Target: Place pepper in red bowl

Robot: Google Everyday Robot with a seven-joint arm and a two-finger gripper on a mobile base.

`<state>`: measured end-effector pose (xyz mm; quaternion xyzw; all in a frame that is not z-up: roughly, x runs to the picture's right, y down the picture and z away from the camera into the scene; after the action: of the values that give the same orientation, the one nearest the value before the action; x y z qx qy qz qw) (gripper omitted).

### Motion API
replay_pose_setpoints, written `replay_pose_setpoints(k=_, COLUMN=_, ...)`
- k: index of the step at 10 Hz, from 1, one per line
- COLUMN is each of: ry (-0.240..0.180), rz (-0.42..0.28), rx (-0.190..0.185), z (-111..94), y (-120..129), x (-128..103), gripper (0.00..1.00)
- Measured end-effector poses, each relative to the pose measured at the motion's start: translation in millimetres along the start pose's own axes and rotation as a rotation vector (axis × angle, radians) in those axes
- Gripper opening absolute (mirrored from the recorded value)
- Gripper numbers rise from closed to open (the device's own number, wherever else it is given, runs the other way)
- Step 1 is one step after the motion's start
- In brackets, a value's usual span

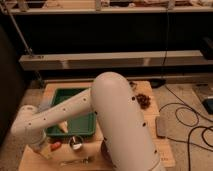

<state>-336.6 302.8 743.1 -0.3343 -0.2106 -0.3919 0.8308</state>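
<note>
The big white arm [117, 117] of the robot stands over the wooden table [165, 150] and hides a large part of it. From its round elbow a long link with small dark holes goes down to the left, to the near left corner of the table. There the gripper [45, 149] hangs low over the wood, under the thick wrist. The wrist covers it from above, so I am not able to see how wide it stands or whether it holds something.

The pepper [56, 146] lies on the table just beside the gripper, on its right side. It is a small red-orange piece, close to the near left corner, in front of the near edge of the green tray [75, 97]. If the gripper touches it or not, I cannot say.

A little right of the pepper stands a small shiny metal cup [76, 143], also before the near edge of the tray. A fork [78, 160] lies flat close to the near edge of the table, in front of the cup.

Something pale lies inside the tray, but the arm hides most of it. Toward the far right corner there is a dark brown heap [144, 100]. A flat grey object [161, 126] rests at the right edge. Black cables [187, 117] lie on the floor to the right.
</note>
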Motion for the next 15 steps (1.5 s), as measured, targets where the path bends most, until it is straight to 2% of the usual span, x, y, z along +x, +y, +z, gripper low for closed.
replay_pose_setpoints(k=1, ry=0.001, rz=-0.003, rx=-0.005, z=1.4, y=-0.3, x=-0.8, gripper=0.52)
replay_pose_setpoints(k=2, ry=-0.001, rz=-0.008, rx=-0.009, z=2.6, y=-1.5, x=-2.6, gripper=0.43)
replay_pose_setpoints(k=3, ry=0.000, rz=-0.016, rx=-0.017, z=4.2, y=-2.8, x=-4.6, gripper=0.29)
replay_pose_setpoints(k=6, ry=0.000, rz=-0.034, rx=-0.035, z=7.4, y=-4.8, x=-9.5, gripper=0.02)
replay_pose_setpoints(k=9, ry=-0.014, rz=-0.069, rx=-0.041, z=8.1, y=-7.5, x=-19.6, gripper=0.00)
replay_pose_setpoints(k=11, ry=-0.039, rz=-0.098, rx=-0.015, z=-5.9, y=-11.0, x=-30.1, gripper=0.00)
replay_pose_setpoints(k=14, ry=-0.095, rz=-0.214, rx=0.042, z=-59.2, y=-24.7, x=-73.0, gripper=0.00)
replay_pose_setpoints(k=15, ry=-0.115, rz=-0.270, rx=0.069, z=-84.9, y=-30.4, x=-92.5, gripper=0.00)
